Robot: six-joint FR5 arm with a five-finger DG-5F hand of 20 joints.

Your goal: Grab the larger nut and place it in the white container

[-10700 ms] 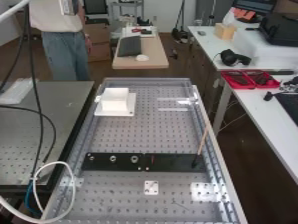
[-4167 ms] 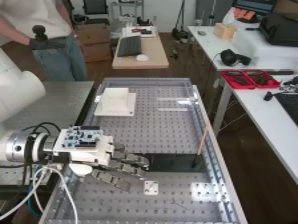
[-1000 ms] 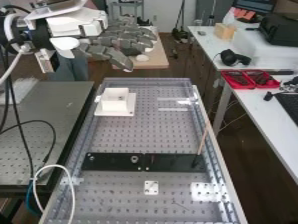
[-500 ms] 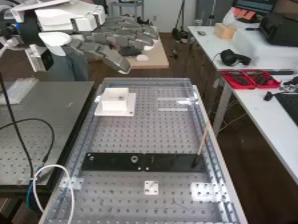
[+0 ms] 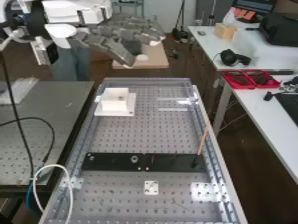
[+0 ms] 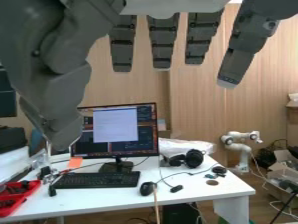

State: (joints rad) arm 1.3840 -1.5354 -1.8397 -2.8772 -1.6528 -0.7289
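1. Looks to be the larger nut [image 5: 122,98]: makes only a small dark mark in the white container [image 5: 115,105], too tiny in the high view to trace an outline or judge how deep it sits.
2. Stands on a square white base toward the far end of the perforated surface [image 5: 133,135]; hides part of its own inside behind the near wall.
3. Nearer the camera, on the flat black bar [image 5: 113,162], shows the bearing [image 5: 134,159] fairly clearly, and farther right the smaller nut [image 5: 91,158], barely picked out from the black.
4. Leans a thin wooden stick [image 5: 203,140] at the bar's right part, with a dark lower end hard to make out.
5. Hovers with the hand [image 5: 123,37] well apart from the container, toward the top of the high view; holds the fingers [image 6: 163,42] straight and apart, overlapping one another in the high view.
6. Cuts off the arm [image 5: 13,17] at the high view's upper left.
7. Puts a monitor [image 6: 116,127] behind the thumb [image 6: 63,92] in the wrist view, covering part of its left side.
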